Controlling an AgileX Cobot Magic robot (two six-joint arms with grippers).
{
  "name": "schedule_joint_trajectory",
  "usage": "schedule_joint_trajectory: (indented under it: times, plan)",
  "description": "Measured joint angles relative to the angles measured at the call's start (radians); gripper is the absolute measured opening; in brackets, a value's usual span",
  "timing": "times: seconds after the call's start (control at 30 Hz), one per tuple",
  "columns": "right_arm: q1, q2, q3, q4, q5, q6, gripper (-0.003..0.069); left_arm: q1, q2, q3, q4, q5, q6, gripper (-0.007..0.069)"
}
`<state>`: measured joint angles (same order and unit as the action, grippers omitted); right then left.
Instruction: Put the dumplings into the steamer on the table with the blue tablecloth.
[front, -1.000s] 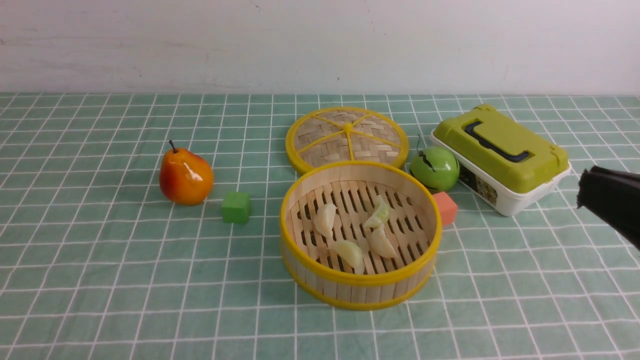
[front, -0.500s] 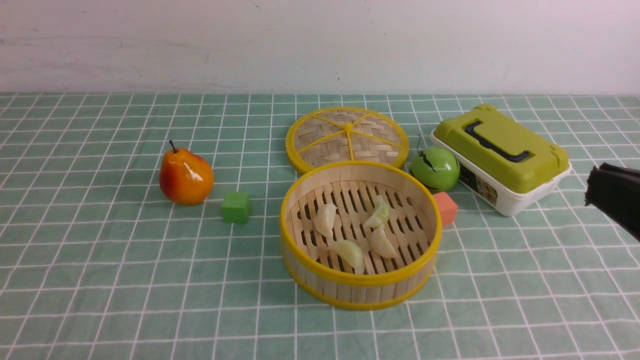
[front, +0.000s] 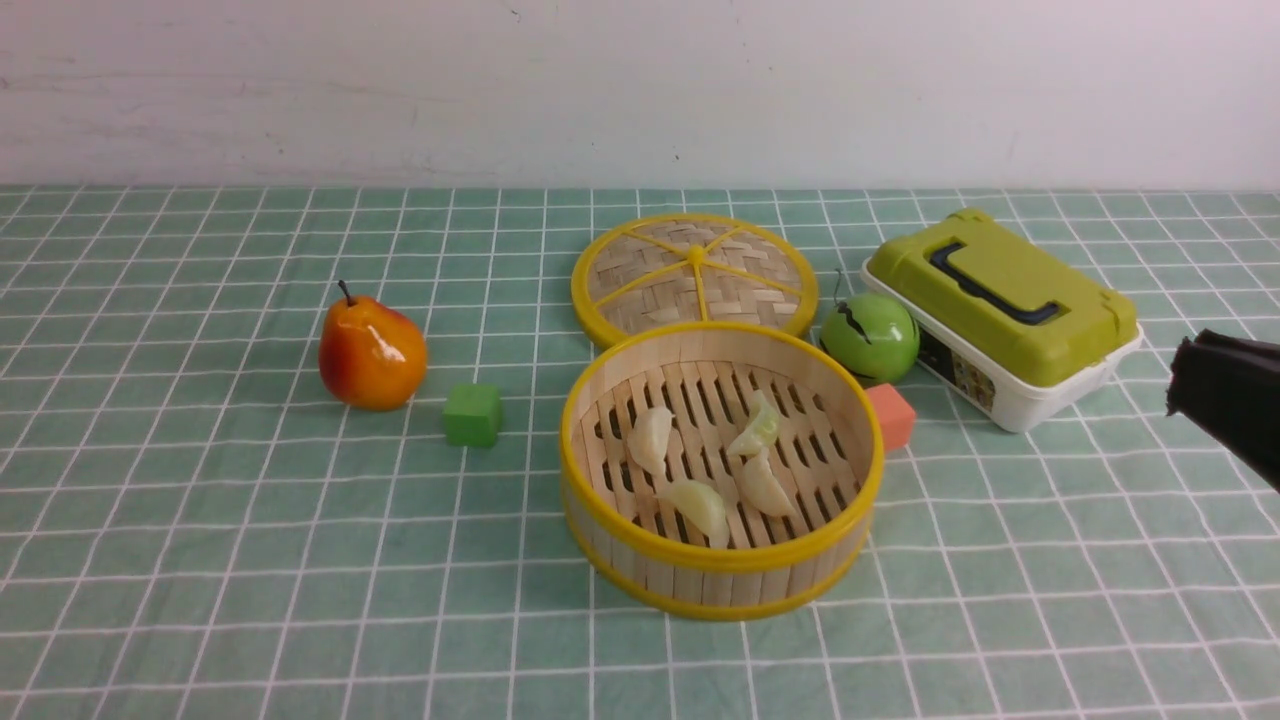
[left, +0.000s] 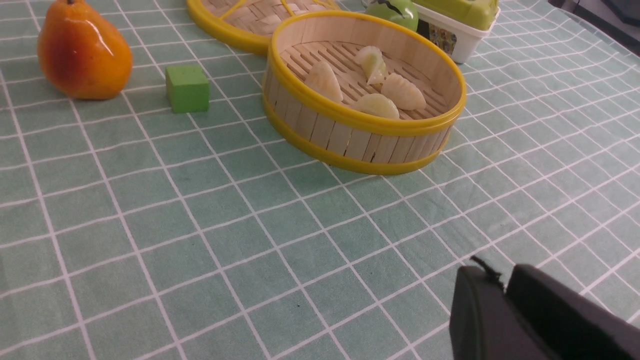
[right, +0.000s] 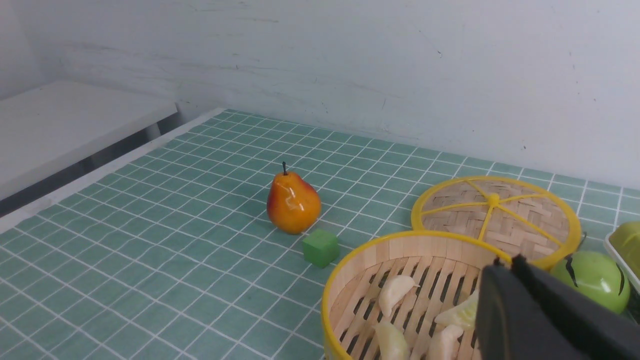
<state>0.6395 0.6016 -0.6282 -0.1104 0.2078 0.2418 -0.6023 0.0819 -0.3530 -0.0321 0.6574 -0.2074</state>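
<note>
The steamer (front: 712, 585) stands mid-table on the table with the blue tablecloth (front: 200, 550). Several pale dumplings (front: 650, 437) lie on its slatted floor, among them a greenish one (front: 757, 428). My right gripper (front: 1185, 375) hangs shut and empty at the right edge, well clear of the steamer. In the right wrist view its tip (right: 505, 261) sits in front of the steamer's far rim (right: 400, 239). My left gripper (left: 502, 285) is shut on nothing, well above bare cloth short of the steamer (left: 360, 142); it is out of the front view.
An orange pear (front: 372, 350) and a green cube (front: 472, 414) sit left of the steamer. The woven lid (front: 694, 275) lies behind it. A green apple (front: 869, 336), an orange-red cube (front: 890, 415) and a lime-lidded box (front: 1000, 310) crowd its right side.
My right gripper has hardly moved. The dumplings and the steamer have not moved.
</note>
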Motion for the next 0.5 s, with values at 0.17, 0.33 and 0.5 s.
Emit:
schedule_joint_trajectory:
  times: [0.17,0.33,0.5]
  plan:
    - [-0.017,-0.015,0.024,-0.115,-0.003,-0.036,0.0002,0.000,0.000,0.000,0.000,0.000,0.000,0.0081]
    - [-0.097,-0.066,0.131,-0.128,-0.014,-0.043,0.0000,0.000,0.000,0.000,0.000,0.000,0.000,0.0086]
    - [-0.281,-0.212,0.327,-0.044,-0.028,-0.043,-0.0020,0.000,0.000,0.000,0.000,0.000,0.000,0.0092]
